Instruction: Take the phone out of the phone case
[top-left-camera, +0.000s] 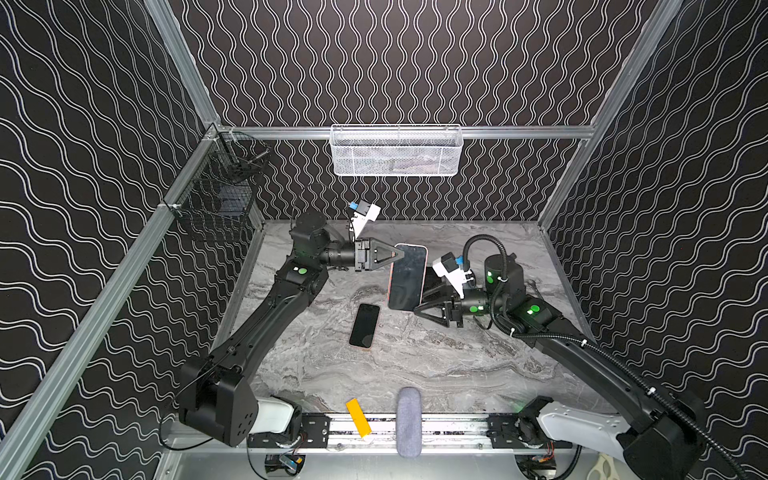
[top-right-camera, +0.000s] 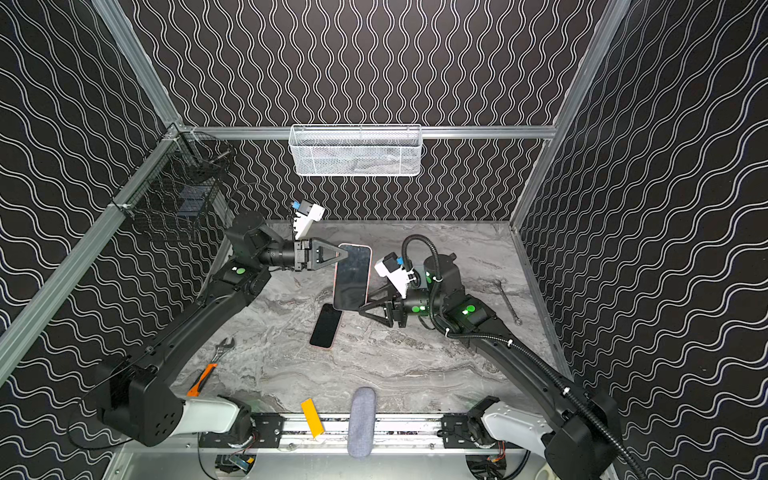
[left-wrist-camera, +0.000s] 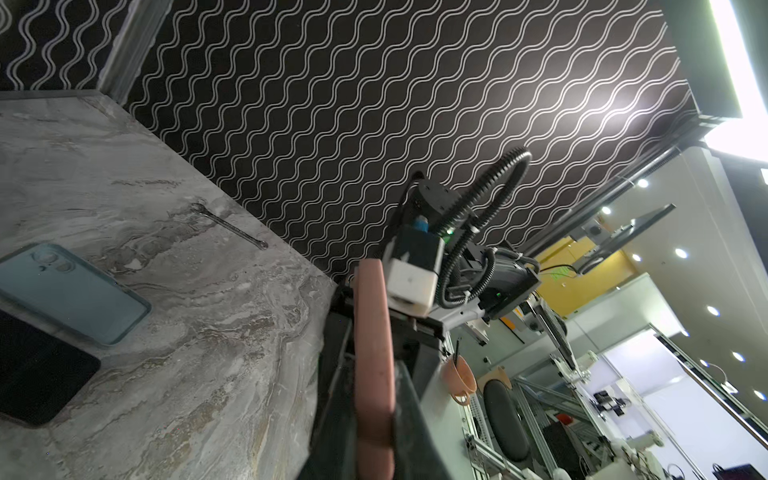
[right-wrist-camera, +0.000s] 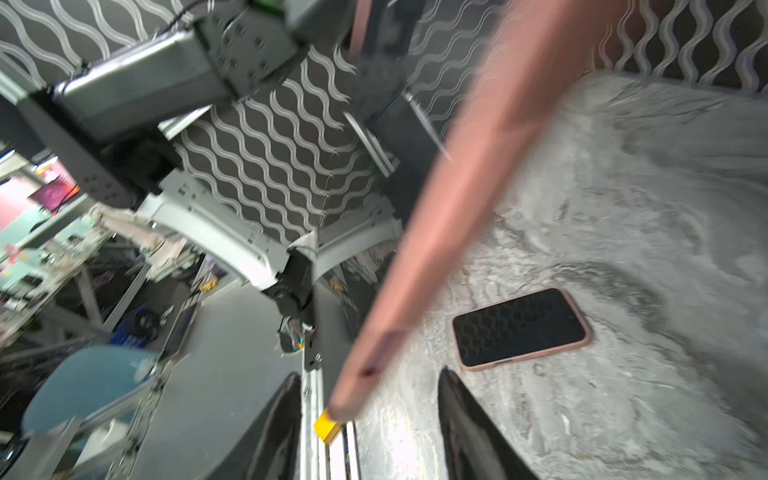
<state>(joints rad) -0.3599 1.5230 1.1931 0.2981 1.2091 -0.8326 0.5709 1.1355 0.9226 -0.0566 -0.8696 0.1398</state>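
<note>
A pink-rimmed phone case (top-left-camera: 409, 278) (top-right-camera: 352, 276) with a dark face hangs tilted above the table, and I cannot tell whether anything sits in it. My left gripper (top-left-camera: 397, 254) (top-right-camera: 341, 253) (left-wrist-camera: 374, 365) is shut on its far upper edge. The left wrist view shows the pink case edge (left-wrist-camera: 374, 316) pinched between the jaws. My right gripper (top-left-camera: 422, 299) (top-right-camera: 365, 300) (right-wrist-camera: 370, 424) is open. Its jaws stand either side of the case's lower end (right-wrist-camera: 457, 187) without touching it. A black-screened phone (top-left-camera: 365, 325) (top-right-camera: 326, 325) (right-wrist-camera: 519, 326) with a thin pink rim lies flat on the table, below and left of the case.
A teal-cased phone (left-wrist-camera: 70, 291) lies face down beside a black slab (left-wrist-camera: 37, 374) under my right arm. A wrench (top-right-camera: 507, 301) lies at the right, an orange-handled spanner (top-right-camera: 208, 365) at the front left. A yellow block (top-left-camera: 358, 417) and grey roll (top-left-camera: 408, 419) sit on the front rail.
</note>
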